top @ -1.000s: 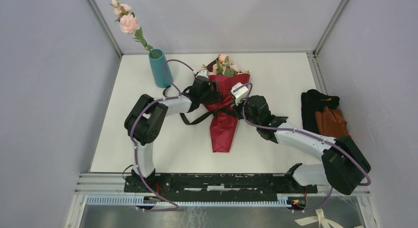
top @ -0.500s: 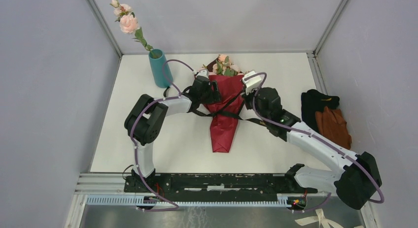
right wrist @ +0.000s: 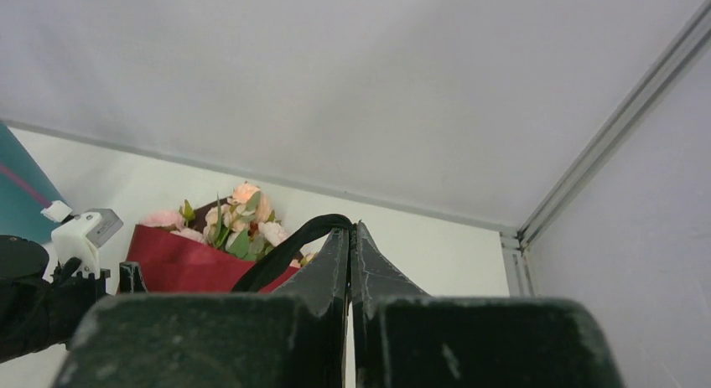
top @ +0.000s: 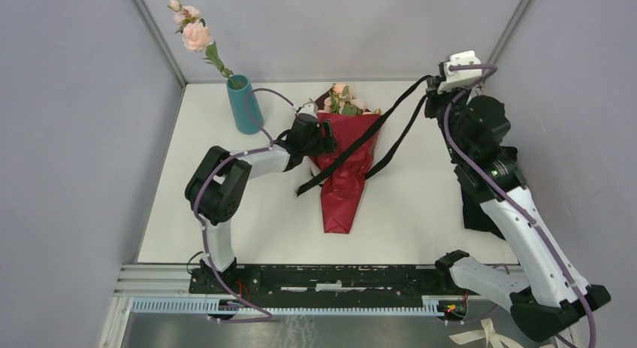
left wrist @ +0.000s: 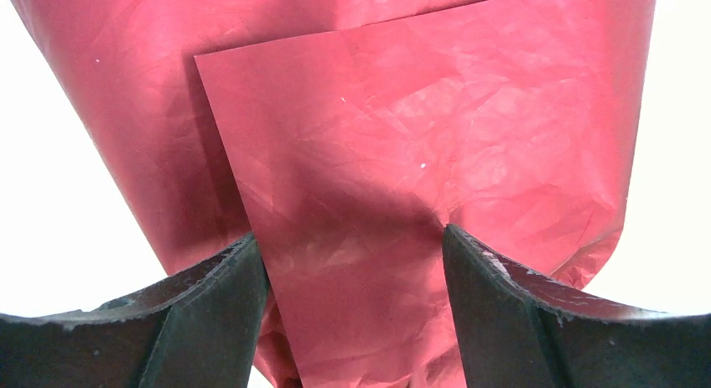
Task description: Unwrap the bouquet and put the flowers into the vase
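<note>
Two arms work around one bouquet (top: 342, 167), which lies on the white worktop (top: 421, 205) with its maroon paper cone pointing toward the arm bases and its blooms toward the far wall. One teal vase (top: 243, 104) stands upright just left of the bouquet's flower end, apart from it. It holds a single stem (top: 197, 37) with one open pink rose and two small buds above.

One black ribbon (top: 360, 141) runs in two strands from the bouquet's middle up to the right hand (top: 433, 85), which hangs high to the right of the bouquet. A loose end trails off the bouquet's left side. The left hand (top: 319, 137) sits at the bouquet's upper left edge.

Only the right wrist view shows that hand's grip: the right hand (right wrist: 350, 229) has its fingers pressed together on a loop of ribbon (right wrist: 289, 244). It also shows at least three blooms (right wrist: 245, 192) with green leaves in the cone's mouth. Only the left wrist view shows the left hand (left wrist: 352, 245) with fingers spread apart over creased paper (left wrist: 419, 137) that has one overlapping flap. Whether the fingertips press it I cannot tell.

From overhead alone, a dark cloth (top: 473, 213) shows right of the bouquet, mostly hidden behind the right arm.
</note>
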`<state>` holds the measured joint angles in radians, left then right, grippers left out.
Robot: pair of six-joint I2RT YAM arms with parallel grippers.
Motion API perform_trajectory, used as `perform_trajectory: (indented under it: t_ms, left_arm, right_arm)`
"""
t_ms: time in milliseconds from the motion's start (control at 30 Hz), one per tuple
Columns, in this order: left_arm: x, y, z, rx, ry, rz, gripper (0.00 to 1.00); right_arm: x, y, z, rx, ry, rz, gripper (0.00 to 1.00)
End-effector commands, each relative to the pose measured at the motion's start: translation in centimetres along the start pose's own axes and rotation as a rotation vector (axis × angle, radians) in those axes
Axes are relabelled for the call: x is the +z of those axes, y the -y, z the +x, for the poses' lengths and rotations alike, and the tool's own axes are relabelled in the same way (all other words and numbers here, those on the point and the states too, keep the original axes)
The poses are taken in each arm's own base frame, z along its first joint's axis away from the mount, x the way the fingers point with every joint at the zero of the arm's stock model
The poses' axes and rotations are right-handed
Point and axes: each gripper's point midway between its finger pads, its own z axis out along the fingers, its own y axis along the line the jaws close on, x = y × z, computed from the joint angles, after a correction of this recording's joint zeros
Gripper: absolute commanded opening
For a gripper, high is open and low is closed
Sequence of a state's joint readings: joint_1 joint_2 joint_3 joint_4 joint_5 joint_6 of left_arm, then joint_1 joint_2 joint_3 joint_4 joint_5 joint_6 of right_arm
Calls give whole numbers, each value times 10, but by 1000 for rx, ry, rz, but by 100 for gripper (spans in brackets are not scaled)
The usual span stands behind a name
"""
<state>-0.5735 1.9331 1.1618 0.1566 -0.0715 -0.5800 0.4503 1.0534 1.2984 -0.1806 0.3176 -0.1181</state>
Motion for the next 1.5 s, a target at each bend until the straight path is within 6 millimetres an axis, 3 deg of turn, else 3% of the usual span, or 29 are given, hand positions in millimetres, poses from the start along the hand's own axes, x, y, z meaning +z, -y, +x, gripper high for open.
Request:
perform_trajectory:
  t_ms: [0, 167, 533, 800, 1167, 1333, 1400, 1467]
  left_arm:
    - [-18, 13, -22, 22, 50, 37, 80]
    - [-19, 12, -24, 29, 55, 37, 80]
    - [-16, 12, -20, 26, 42, 43, 79]
    - [-10, 10, -11, 19, 20, 40, 79]
    - [-7, 2, -3, 29, 7, -2, 79]
    - [-7, -1, -3, 35, 5, -13, 79]
    - [-7, -2, -2, 36, 6, -16, 79]
    - [-6, -2, 0, 35, 3, -15, 79]
  right_arm:
    - [-24, 20, -24, -9, 94, 52, 0]
    - [-7, 14, -5, -47, 20, 51, 0]
    - [20, -34, 124, -16, -197, -61, 0]
    - [28, -76, 191, -4, -315, -216, 0]
    - [23, -131, 271, 42, -452, -419, 2]
    - [4, -135, 302, 27, -503, -425, 4]
    - [-6, -136, 317, 50, -546, -421, 7]
    - [-13, -136, 333, 47, -587, -419, 23]
